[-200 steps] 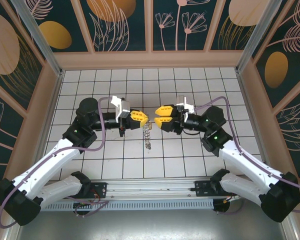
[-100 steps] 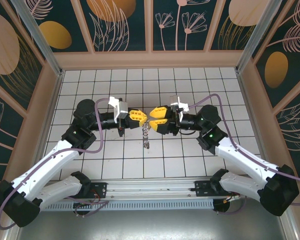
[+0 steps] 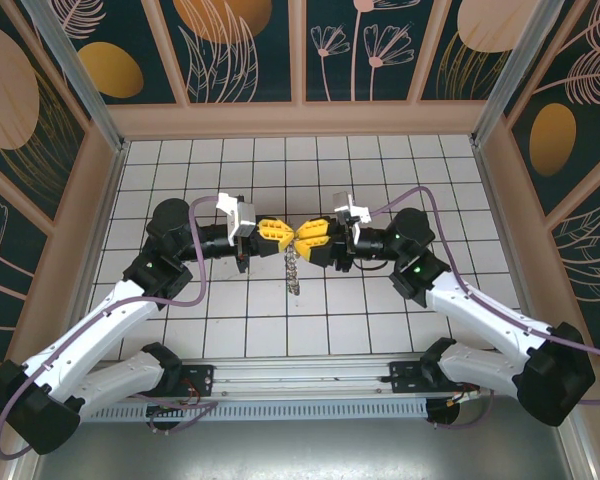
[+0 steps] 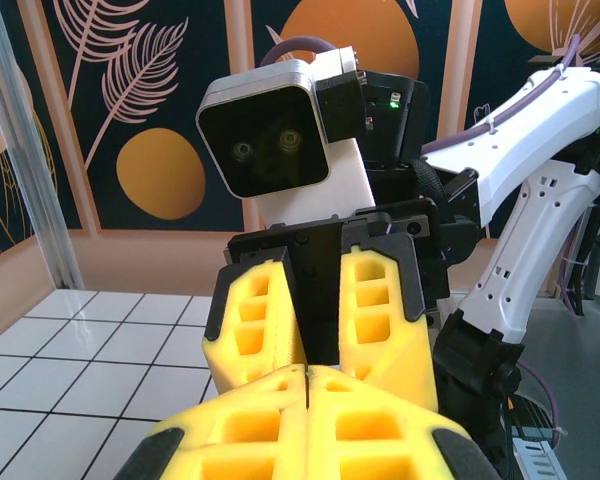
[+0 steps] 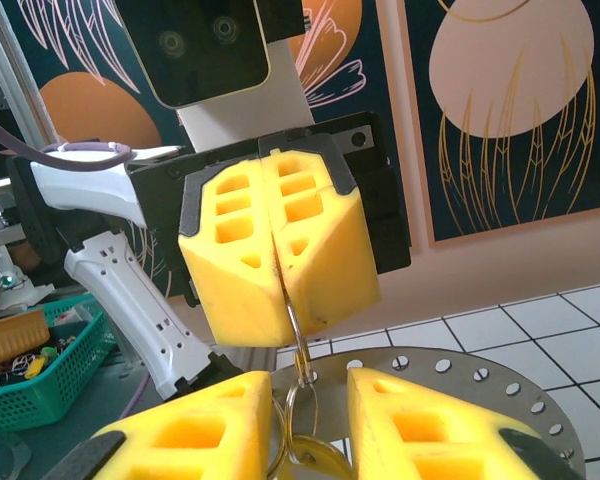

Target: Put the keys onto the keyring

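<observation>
My left gripper (image 3: 280, 237) is shut on a thin wire loop (image 5: 295, 325) of the keyring (image 3: 294, 268), which hangs below it over the middle of the tiled floor. In the right wrist view the ring's flat perforated plate (image 5: 460, 385) sits behind the loop. A small split ring and a brass-coloured key (image 5: 330, 462) dangle from the loop. My right gripper (image 3: 302, 240) faces the left one tip to tip. Its jaws (image 5: 310, 425) stand a little apart on either side of the split ring and key. In the left wrist view my own shut fingers (image 4: 308, 372) meet the right gripper (image 4: 318, 340).
The white tiled floor (image 3: 380, 170) is boxed in by patterned walls (image 3: 300, 50) on three sides. Purple cables (image 3: 435, 200) loop off both arms. A green basket (image 5: 40, 375) of small parts stands beyond the near edge.
My right gripper has moved left until its tips reach the left gripper's, and its jaws have narrowed around the hanging ring. The left gripper has kept its hold and barely shifted.
</observation>
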